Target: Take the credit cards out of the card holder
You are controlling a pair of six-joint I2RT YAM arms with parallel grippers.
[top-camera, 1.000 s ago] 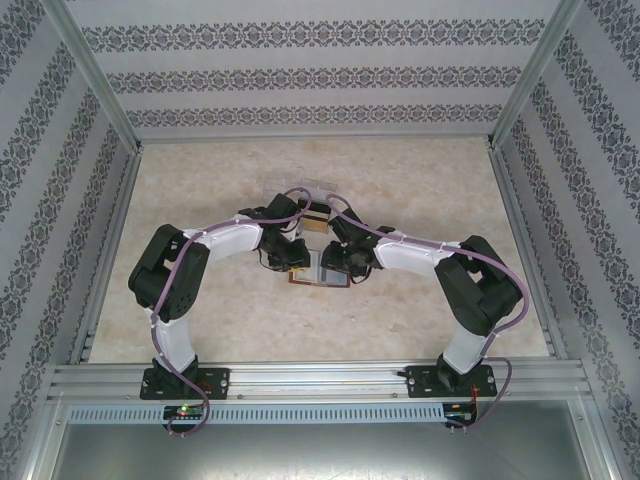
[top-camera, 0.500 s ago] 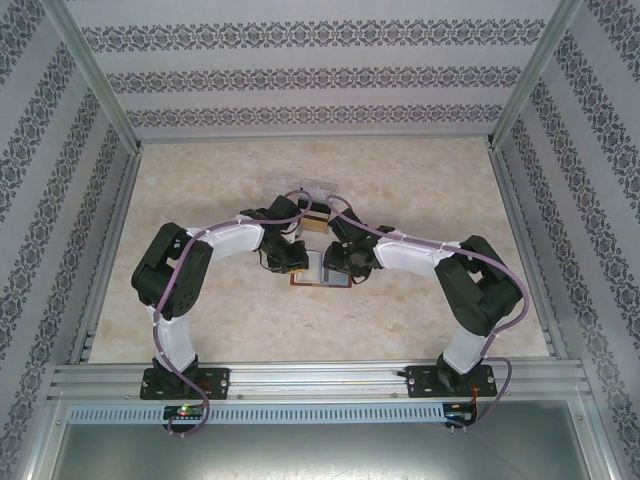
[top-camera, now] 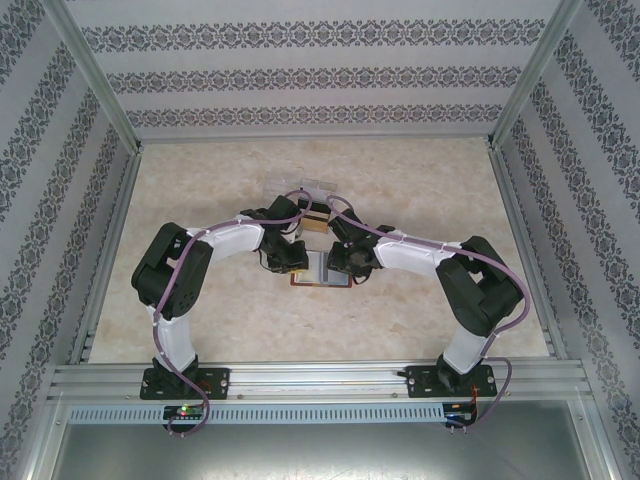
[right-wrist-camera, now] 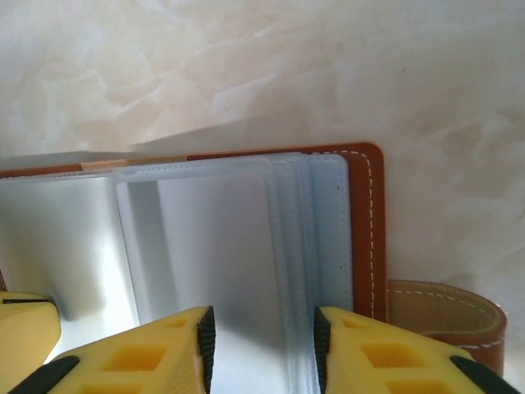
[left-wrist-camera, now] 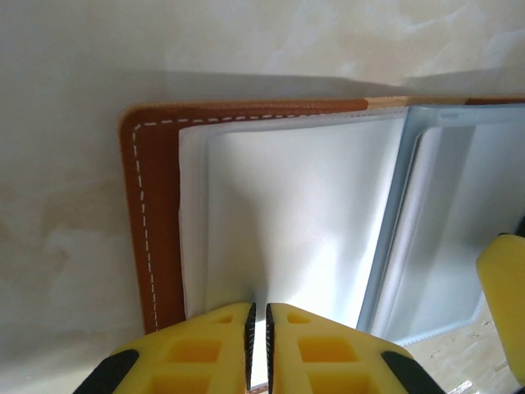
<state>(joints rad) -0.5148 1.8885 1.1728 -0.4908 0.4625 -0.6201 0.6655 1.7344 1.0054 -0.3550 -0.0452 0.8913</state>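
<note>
The brown leather card holder [top-camera: 322,270] lies open on the table between both grippers. Its stitched cover [left-wrist-camera: 152,230] and clear plastic sleeves [left-wrist-camera: 295,222] sit under my left gripper [left-wrist-camera: 258,310]. That gripper is shut on the near edge of one sleeve, which puckers into the jaws. My right gripper [right-wrist-camera: 262,320] stands open astride the near edge of the right-hand stack of sleeves [right-wrist-camera: 303,246], next to the cover's right side [right-wrist-camera: 367,230]. A pale sheet with rounded corners [right-wrist-camera: 213,246] shows inside a sleeve; I cannot tell if it is a credit card.
The holder's tan strap [right-wrist-camera: 447,316] sticks out to the right on the marble top. A small brown and yellow pile [top-camera: 316,215] and a clear piece [top-camera: 300,186] lie just behind the grippers. Patterned walls and metal rails [top-camera: 520,230] frame the table.
My right gripper's jaws have narrowed around the sleeves. Both arms and the holder have hardly moved.
</note>
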